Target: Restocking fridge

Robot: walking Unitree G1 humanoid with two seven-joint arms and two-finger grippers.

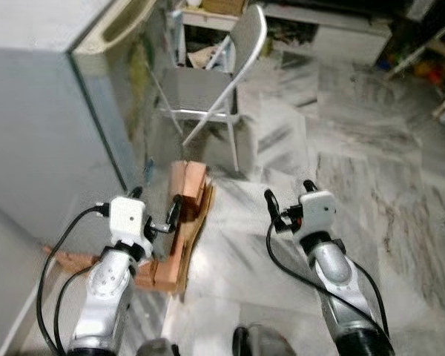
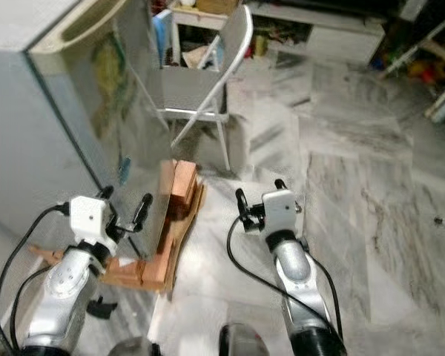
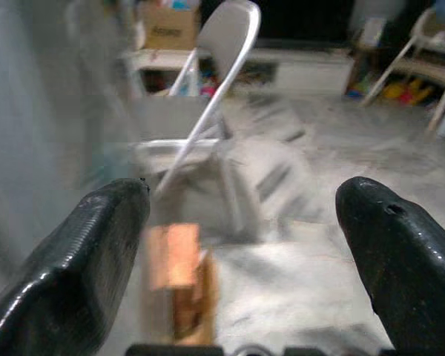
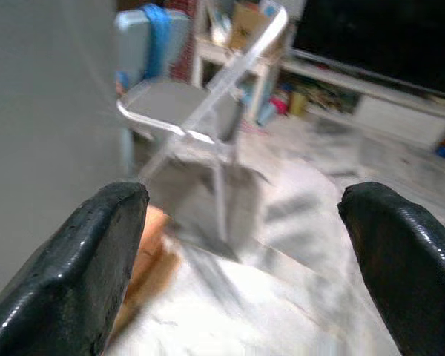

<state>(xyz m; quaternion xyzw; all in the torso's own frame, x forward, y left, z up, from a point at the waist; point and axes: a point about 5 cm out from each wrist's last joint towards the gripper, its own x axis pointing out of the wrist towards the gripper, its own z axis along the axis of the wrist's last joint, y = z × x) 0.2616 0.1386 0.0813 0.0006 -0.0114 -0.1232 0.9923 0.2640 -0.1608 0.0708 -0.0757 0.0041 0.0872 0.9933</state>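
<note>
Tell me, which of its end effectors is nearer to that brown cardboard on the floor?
Left. The left end effector hovers right over the cardboard beside the fridge; the right end effector hangs over bare marble floor, off to the cardboard's right.

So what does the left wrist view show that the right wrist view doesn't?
Left wrist view alone: a pale high chair at the far side.

Right wrist view alone: a blue item beside the fridge wall, and a dark screen above the low white unit.

Both: open black fingers framing the grey folding chair, the orange cardboard and the marble floor.
</note>
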